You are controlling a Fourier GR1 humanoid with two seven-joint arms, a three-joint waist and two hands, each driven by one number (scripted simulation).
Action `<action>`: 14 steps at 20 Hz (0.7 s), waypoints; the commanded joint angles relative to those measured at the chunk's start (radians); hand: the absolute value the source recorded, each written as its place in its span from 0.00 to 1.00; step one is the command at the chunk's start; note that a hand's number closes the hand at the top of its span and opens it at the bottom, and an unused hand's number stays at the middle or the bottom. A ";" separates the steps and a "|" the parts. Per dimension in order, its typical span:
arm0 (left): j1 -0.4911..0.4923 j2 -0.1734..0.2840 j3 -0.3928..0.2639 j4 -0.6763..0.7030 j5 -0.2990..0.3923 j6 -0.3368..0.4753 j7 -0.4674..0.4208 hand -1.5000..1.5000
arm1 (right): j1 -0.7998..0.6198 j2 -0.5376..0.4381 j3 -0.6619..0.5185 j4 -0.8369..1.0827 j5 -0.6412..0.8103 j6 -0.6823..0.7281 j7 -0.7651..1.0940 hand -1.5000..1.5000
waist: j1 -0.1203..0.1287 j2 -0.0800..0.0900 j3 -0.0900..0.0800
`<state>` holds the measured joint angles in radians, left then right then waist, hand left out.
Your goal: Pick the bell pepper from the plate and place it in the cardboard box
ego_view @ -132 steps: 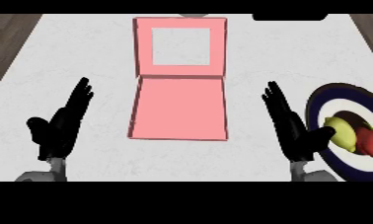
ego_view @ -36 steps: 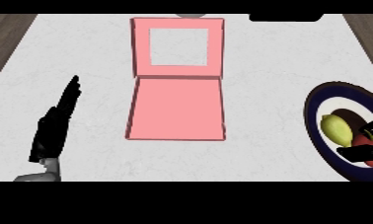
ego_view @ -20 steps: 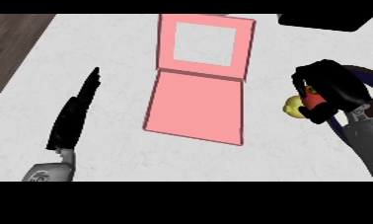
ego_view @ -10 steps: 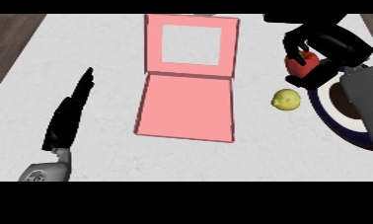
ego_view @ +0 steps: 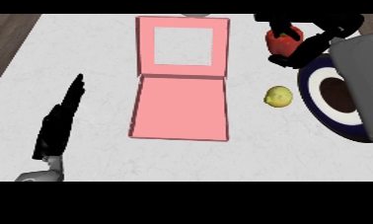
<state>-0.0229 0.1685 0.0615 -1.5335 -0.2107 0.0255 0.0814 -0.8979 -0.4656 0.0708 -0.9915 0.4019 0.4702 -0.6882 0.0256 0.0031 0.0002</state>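
The red bell pepper is held off the counter at the upper right, with my right hand curled round it; its fingers hide part of the pepper. The pepper hangs to the right of the open pink cardboard box, level with the box's raised lid. The dark blue and white plate lies at the right edge, partly hidden by my grey right forearm. My left hand rests at the lower left, fingers straight, holding nothing.
A yellow lemon lies on the white counter between the box and the plate. A dark strip of floor shows past the counter's upper left edge.
My right hand has lifted the pepper higher and a little further back, and slightly to the left. The lemon stays on the counter beside the plate. The left hand has barely moved.
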 commanded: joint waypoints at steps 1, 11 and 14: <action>-0.019 -0.018 -0.007 0.036 -0.017 0.018 -0.016 0.50 | -0.080 0.061 0.020 -0.025 -0.050 0.128 0.030 1.00 | -0.017 -0.003 -0.001; -0.050 0.014 0.032 0.018 -0.004 -0.003 0.040 0.50 | -0.121 0.267 0.077 -0.180 -0.034 0.090 0.381 1.00 | -0.025 -0.005 -0.001; -0.023 0.000 0.024 0.010 -0.010 0.006 0.024 0.50 | -0.158 0.363 0.144 -0.051 0.053 0.009 0.364 1.00 | -0.011 0.000 -0.001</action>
<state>-0.0186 0.1682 0.0768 -1.5436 -0.2155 0.0240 0.0942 -1.0306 -0.1834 0.1671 -1.1034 0.3987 0.5171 -0.3489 0.0099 -0.0007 -0.0006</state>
